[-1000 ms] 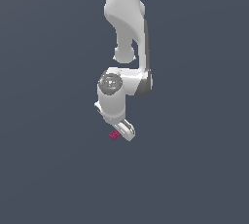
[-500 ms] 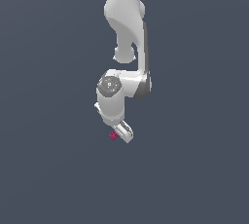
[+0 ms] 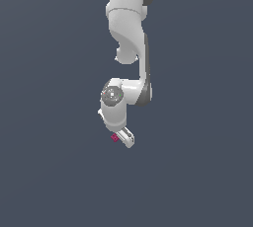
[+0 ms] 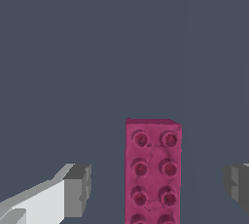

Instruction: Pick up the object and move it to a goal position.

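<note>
While the gripper (image 4: 156, 186) stands spread wide, touching nothing, the brick (image 4: 153, 172) lies between its pads (image 4: 78, 189) (2 stud rows visible). Only the exterior view shows the arm (image 3: 127, 33), brick at its 6 o'clock.

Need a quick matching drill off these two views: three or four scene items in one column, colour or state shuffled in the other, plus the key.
Column A
1. brick
2. fingertips
3. arm link
4. ground

Column B
a. white
b. dark blue-grey, flat
c. magenta-red, studs on top
d. grey pads, apart on either side of the brick, not touching it

Pairs: 1-c, 2-d, 3-a, 4-b

The gripper is open around the brick.
</note>
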Controlling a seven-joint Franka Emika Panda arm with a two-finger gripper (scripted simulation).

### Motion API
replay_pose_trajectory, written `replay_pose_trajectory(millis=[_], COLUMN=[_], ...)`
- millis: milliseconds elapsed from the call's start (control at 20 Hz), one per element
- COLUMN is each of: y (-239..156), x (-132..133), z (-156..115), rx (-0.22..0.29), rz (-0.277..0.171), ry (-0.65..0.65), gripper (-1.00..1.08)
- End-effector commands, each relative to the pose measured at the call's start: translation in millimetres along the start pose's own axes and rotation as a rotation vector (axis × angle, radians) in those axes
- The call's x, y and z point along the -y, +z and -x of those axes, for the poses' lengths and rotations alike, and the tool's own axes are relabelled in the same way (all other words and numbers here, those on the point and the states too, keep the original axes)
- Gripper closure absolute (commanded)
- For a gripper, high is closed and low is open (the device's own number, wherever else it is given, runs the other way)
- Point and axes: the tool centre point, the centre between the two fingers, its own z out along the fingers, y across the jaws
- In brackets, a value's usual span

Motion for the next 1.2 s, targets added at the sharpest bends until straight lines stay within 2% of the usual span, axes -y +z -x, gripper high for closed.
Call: replay_pose_trajectory(millis=[0, 200, 250, 850, 1150], y=[8.2, 10.9, 10.9, 9.9, -3.5], x=[0.2, 1.1, 1.1, 1.3, 5.3], z=[-0.3, -1.1, -1.1, -0.3, 10.3], rx=[-0.001, -0.001, -0.001, -0.001, -0.001], rz=[-0.001, -0.001, -0.001, -0.001, -0.001], ry=[0.001, 0.001, 0.001, 0.001, 0.001], gripper=[-0.92, -0.92, 1.08, 1.08, 1.08])
